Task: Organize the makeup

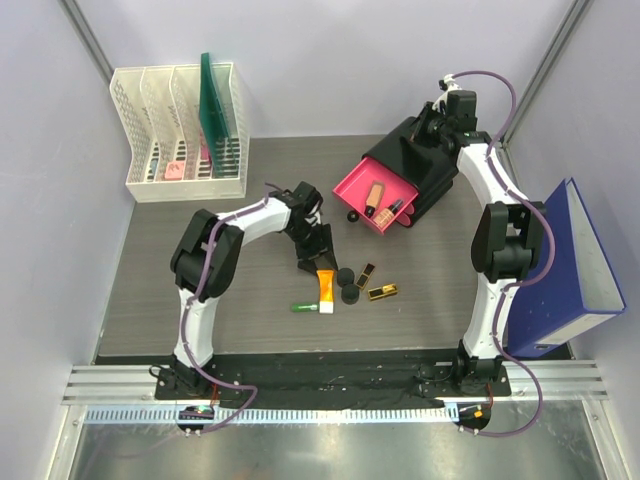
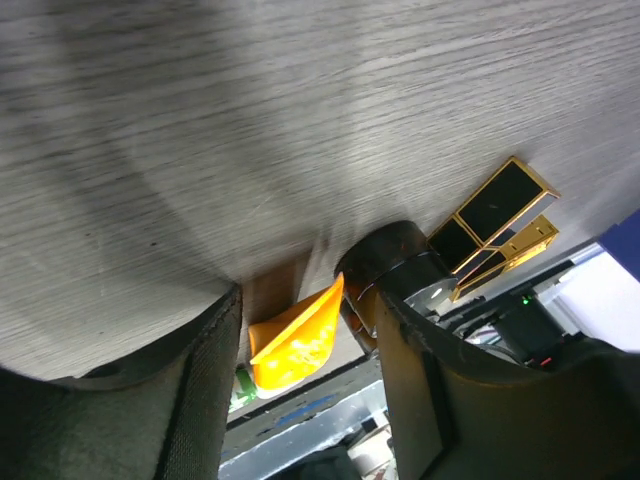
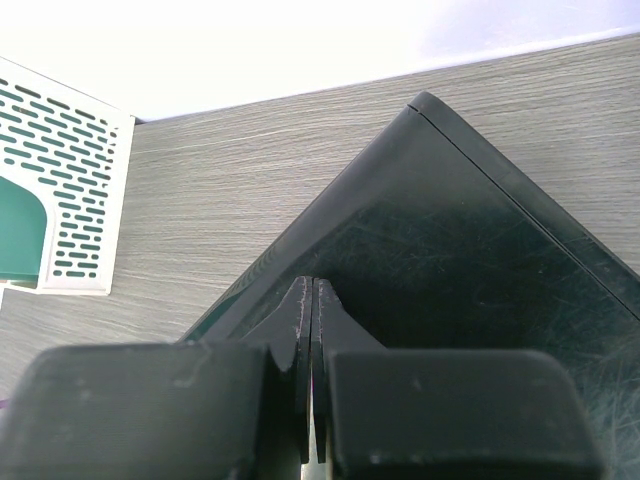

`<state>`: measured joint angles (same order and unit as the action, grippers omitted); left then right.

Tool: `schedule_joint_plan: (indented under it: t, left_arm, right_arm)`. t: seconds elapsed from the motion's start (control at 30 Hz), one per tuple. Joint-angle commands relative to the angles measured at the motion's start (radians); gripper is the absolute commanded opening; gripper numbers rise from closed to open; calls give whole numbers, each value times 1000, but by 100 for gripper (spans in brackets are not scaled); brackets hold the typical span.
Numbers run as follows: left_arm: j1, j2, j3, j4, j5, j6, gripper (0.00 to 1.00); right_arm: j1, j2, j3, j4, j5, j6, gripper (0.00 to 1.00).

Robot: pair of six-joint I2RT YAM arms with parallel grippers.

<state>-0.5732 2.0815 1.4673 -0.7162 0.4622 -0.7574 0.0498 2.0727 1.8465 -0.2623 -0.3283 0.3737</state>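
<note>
My left gripper [image 1: 312,258] is open and low over the table, its fingers either side of the crimped end of the orange white-capped tube [image 1: 325,288]. In the left wrist view the tube [image 2: 300,340] lies between the fingers [image 2: 200,400]. One black compact [image 2: 395,258] sits against the right finger. Two black compacts [image 1: 348,286], two gold-black sticks [image 1: 382,292] and the slim green tube [image 1: 305,307] lie close by. A beige bottle [image 1: 375,197] lies in the open pink drawer [image 1: 362,183]. My right gripper [image 1: 432,128] is shut and empty on top of the black box [image 3: 480,260].
A white mesh file rack [image 1: 180,130] with a green folder stands at the back left. A blue binder [image 1: 575,265] leans at the right edge. A small black knob sits on the front of the drawer.
</note>
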Motion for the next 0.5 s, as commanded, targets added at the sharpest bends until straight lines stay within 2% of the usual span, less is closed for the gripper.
schedule_joint_plan:
  t: [0.0,0.07,0.17,0.27,0.3,0.47]
  left_arm:
    - [1,14,13,12,61,4,54]
    - [1,15,21,-20,59,13,53]
    - [1,17,25,-40,56,30,43]
    - [1,26,36,-57,59,44,17]
    - [1,29,37,-66,59,47,1]
    - [3,14,63,-92,33,76,0]
  right_arm:
    - [-2,109,-92,-325,52,-39,1]
    - [-2,110,-90,-325,55,-39,1]
    - [-2,112,-90,-327,55,-41,1]
    - [-2,115,-89,-327,57,-42,1]
    - [-2,116,-89,-327,57,-41,1]
    - [-2,119,-86,-327,60,-41,1]
